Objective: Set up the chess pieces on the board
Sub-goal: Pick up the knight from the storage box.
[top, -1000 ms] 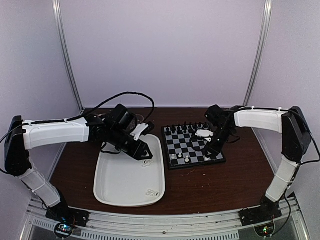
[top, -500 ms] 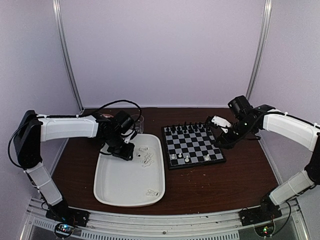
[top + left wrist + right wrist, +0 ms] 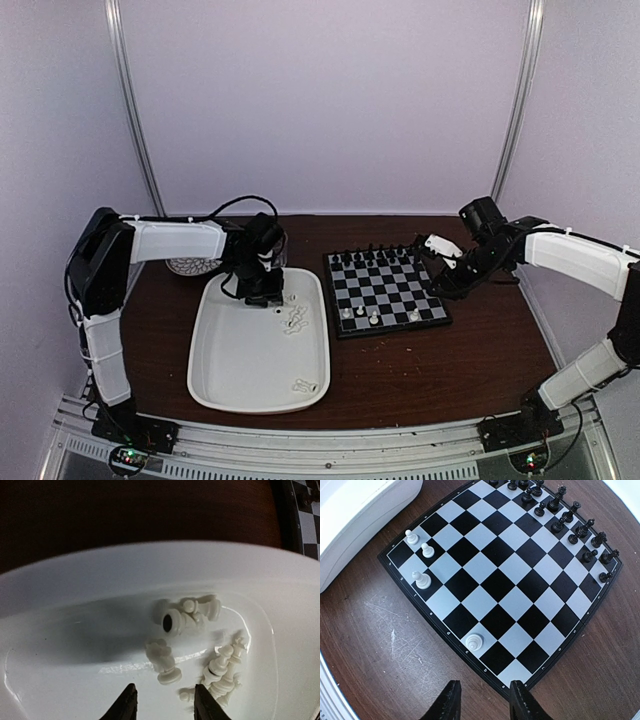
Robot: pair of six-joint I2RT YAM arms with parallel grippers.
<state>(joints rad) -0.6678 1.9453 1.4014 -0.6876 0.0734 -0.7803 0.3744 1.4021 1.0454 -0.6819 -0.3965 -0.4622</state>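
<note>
There is one board [image 3: 495,585]. Four white chess pieces [image 3: 421,579] stand on it. Three are close together by one corner, and one is alone further along the same edge. Black chessmen [image 3: 559,525] stand in two rows on the other side. There are more than ten, but some are cut off, so I cannot count them all. There is one white tray [image 3: 250,350]. In it lies a heap [image 3: 220,672] of white pieces, too tangled to count. There are two hands, the left hand [image 3: 164,700] and the right hand [image 3: 482,695], each with two fingers.
</note>
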